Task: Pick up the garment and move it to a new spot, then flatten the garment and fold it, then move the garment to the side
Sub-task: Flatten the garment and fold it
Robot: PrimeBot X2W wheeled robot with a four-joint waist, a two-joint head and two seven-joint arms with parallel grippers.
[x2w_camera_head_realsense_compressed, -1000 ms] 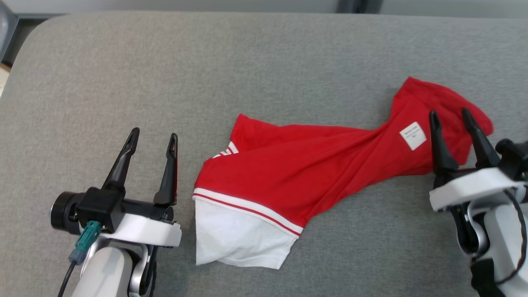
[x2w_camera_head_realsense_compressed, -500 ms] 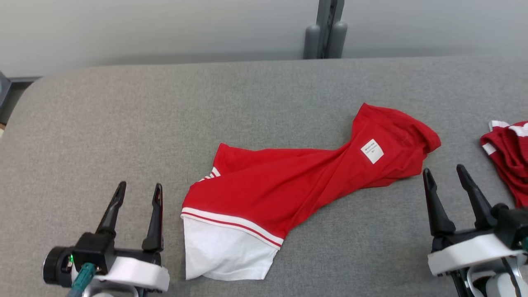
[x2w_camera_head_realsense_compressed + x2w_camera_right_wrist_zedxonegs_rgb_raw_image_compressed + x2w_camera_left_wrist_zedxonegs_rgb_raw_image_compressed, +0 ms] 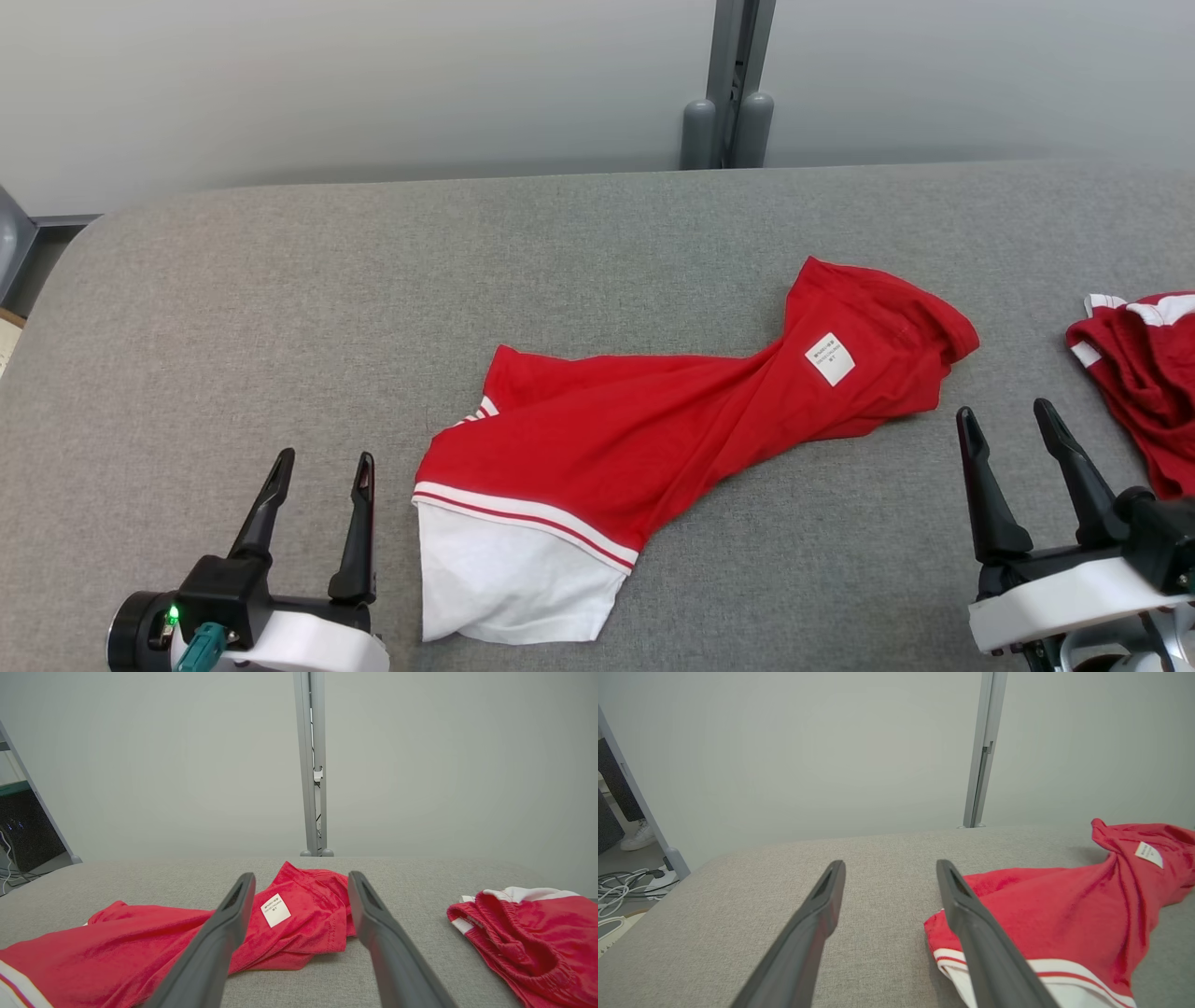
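Observation:
The garment (image 3: 672, 429) is a red piece with a white panel and red-white stripes, lying twisted across the middle of the grey surface (image 3: 280, 308), a white label near its right end. It appears too in the left wrist view (image 3: 1064, 914) and the right wrist view (image 3: 289, 919). My left gripper (image 3: 322, 462) stands open just left of the white panel, apart from the cloth, nothing between its fingers. My right gripper (image 3: 1005, 415) is open as well, a short way below the garment's right end and clear of it.
A second red garment (image 3: 1139, 373) with white trim lies bunched at the right edge, also in the right wrist view (image 3: 528, 933). A grey post (image 3: 728, 84) stands against the pale wall behind. The surface's rounded left corner drops to floor with cables (image 3: 626, 882).
The head camera has tilted up, bringing the wall and second garment into the picture. Both grippers have drawn back toward me; the right one has left the garment's right end. Both stay open.

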